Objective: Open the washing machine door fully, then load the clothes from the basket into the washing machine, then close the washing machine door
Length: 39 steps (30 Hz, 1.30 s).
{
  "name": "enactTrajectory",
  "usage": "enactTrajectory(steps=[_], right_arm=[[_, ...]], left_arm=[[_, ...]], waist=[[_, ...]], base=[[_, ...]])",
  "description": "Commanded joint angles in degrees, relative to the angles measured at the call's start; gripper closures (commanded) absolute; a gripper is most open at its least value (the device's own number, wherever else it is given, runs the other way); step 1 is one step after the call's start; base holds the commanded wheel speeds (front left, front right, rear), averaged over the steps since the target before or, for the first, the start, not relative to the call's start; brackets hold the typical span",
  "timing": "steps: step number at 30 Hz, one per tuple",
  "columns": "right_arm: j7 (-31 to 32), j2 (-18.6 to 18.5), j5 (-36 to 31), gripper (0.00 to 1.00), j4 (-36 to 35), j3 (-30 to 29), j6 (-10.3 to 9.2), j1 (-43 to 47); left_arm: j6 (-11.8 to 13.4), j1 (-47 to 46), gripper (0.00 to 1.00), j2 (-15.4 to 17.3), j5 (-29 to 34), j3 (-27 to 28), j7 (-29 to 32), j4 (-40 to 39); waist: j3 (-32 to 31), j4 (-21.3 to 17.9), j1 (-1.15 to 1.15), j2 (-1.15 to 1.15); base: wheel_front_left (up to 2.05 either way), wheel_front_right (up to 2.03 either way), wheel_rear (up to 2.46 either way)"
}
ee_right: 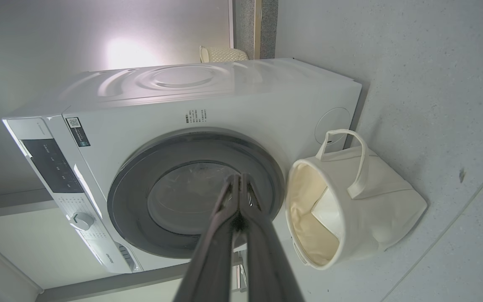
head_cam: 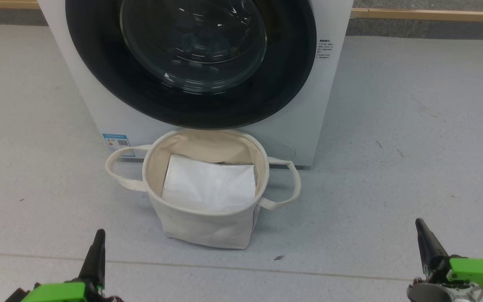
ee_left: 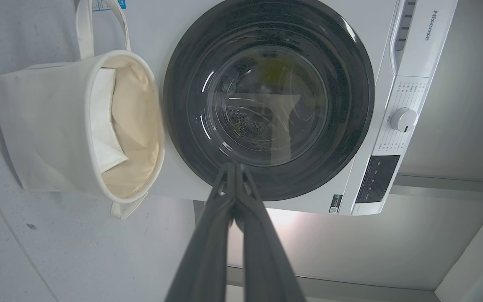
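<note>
The left gripper [head_cam: 99, 241] is sitting low, its two long dark fingers [ee_left: 208, 243] pressing together at the tips, gripping nothing. The right gripper [head_cam: 422, 230] is sitting level with it, well apart on the other side, fingers likewise pinching closed and empty. Both are pointing forward, tips leaning slightly toward each other.

You have a pale grey speckled floor [head_cam: 413, 147] across most of the head view. A thin seam [head_cam: 224, 267] runs side to side near the bottom, and a small dark speck [head_cam: 279, 257] lies just above it. Along the top right, a wooden strip [head_cam: 434, 15] sits above a dark grey band [head_cam: 426, 29]. In the right wrist view, a bright glare [ee_right: 126, 50] lights the pale wall [ee_right: 36, 50] at upper left.
</note>
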Motion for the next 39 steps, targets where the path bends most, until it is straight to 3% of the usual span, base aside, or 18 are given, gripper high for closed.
enactTrajectory(steps=[1, 39], right_arm=[[0.4, -0.5, 0.3, 1.00, -1.8, 1.1, 0.00, -2.9], [0.4, -0.5, 0.3, 1.00, -1.8, 1.1, 0.00, -2.9]], left_arm=[[-0.4, -2.4, 1.00, 0.3, -0.1, 2.0, 0.5, -2.1], [-0.4, -2.4, 1.00, 0.3, -0.1, 1.9, 0.5, -2.1]], waist=[[0.0, 0.0, 0.00, 0.00], [0.0, 0.0, 0.00, 0.00]], base=[[0.00, 0.00, 0.00], [0.00, 0.00, 0.00]])
